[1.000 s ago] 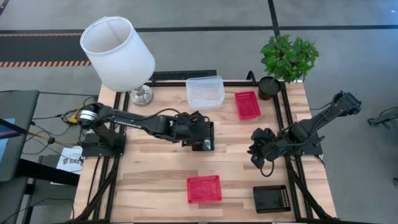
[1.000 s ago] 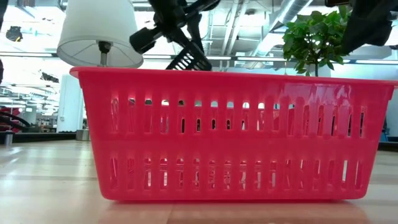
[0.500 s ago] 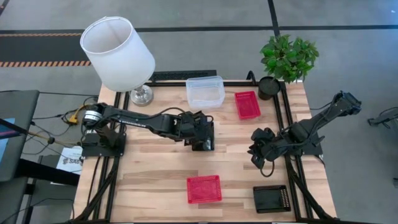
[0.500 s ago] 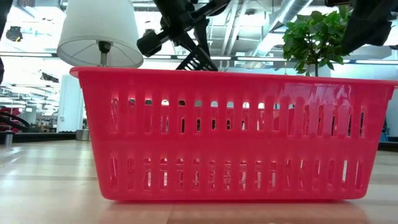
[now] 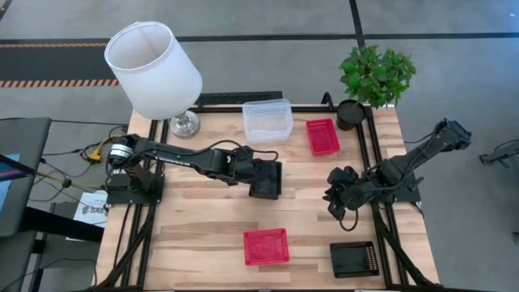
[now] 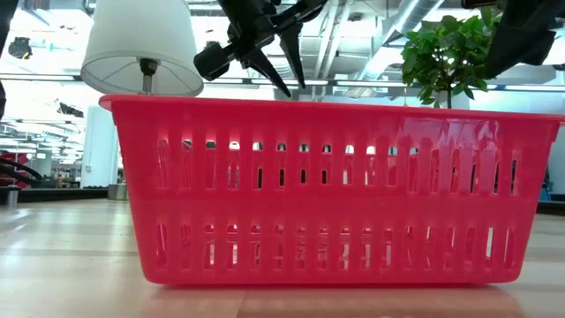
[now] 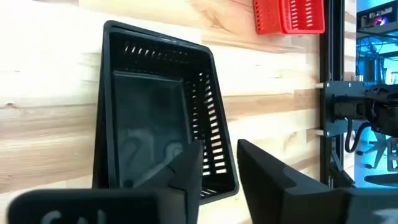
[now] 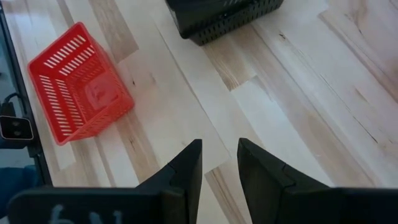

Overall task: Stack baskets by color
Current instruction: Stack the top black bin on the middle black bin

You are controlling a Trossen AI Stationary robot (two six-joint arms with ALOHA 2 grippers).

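Observation:
A black mesh basket lies flat on its base at the table's middle, open side up. My left gripper hovers open over its left end; in the left wrist view the fingers stand to either side of one long wall of the basket, with no touch visible. My right gripper waits open above bare wood at the right, nothing between its fingers. One red basket sits near the front edge. Another red basket and a clear basket sit at the back.
A second black basket sits at the front right corner. A lamp stands at the back left and a potted plant at the back right. The front red basket fills the low view. Bare wood lies at the table's left.
My left gripper has opened and let go of the black basket. The basket hung tilted from the fingers above the table; it has dropped and now lies flat on the wood below them. The arm itself has stayed in place.

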